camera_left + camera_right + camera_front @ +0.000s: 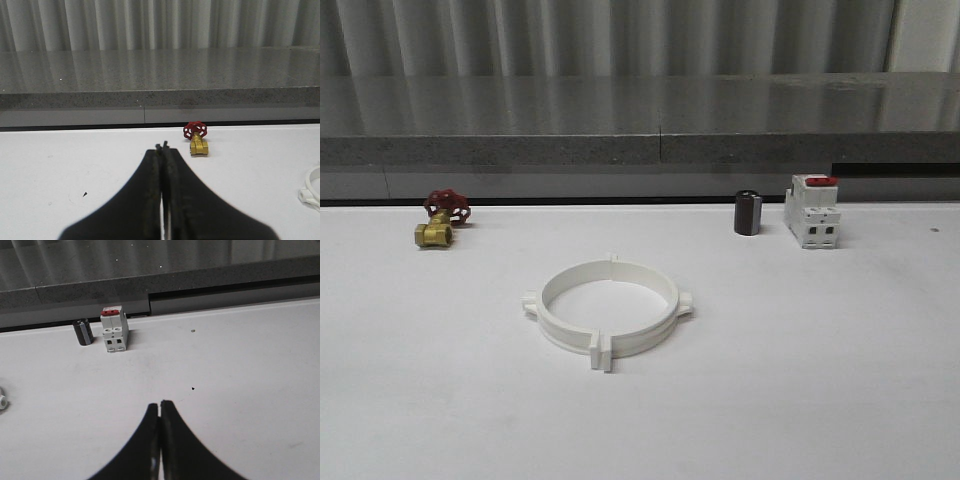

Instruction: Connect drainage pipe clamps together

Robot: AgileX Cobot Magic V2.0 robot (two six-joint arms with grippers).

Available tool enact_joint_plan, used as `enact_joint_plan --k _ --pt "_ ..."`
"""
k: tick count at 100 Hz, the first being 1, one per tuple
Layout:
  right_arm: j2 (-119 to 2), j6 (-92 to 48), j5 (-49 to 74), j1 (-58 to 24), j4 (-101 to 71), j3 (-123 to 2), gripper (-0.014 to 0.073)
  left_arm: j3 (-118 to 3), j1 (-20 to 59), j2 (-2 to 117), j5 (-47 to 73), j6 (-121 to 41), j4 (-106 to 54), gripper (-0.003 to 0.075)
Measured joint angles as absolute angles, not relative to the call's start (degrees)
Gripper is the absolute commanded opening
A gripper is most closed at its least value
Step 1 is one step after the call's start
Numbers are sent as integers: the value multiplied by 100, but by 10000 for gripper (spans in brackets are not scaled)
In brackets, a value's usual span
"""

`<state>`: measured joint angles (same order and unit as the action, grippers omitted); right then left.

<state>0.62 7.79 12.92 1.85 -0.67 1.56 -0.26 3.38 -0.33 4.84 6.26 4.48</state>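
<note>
The two white plastic half-ring drainage pipe clamps [608, 307] are lying joined as one ring mid-table; both the left gripper [163, 149] and the right gripper [160, 405] are resting clenched and empty, so the task is looking finished, needing only a check of the seams.

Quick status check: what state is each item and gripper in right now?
Pipe clamps: two halves together as one ring, flat on the table.
Brass valve: lying on the table, red handwheel on.
Switch: upright, red top.
Dark cylinder: upright.
Left gripper: shut, empty.
Right gripper: shut, empty.
</note>
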Motion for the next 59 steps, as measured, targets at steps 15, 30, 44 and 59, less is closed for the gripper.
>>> enact_joint_plan --k 15,30,44,59 --pt "62 779 1292 185 -67 156 -118 -26 338 -33 475 626 473 -20" --pt "62 779 1292 185 -67 156 -118 -26 338 -33 475 626 483 -20" --pt "62 779 1292 185 -67 156 -118 -26 338 -33 475 626 483 -20" --pt "62 779 1292 185 -67 156 -118 -26 338 -33 475 626 483 -20"
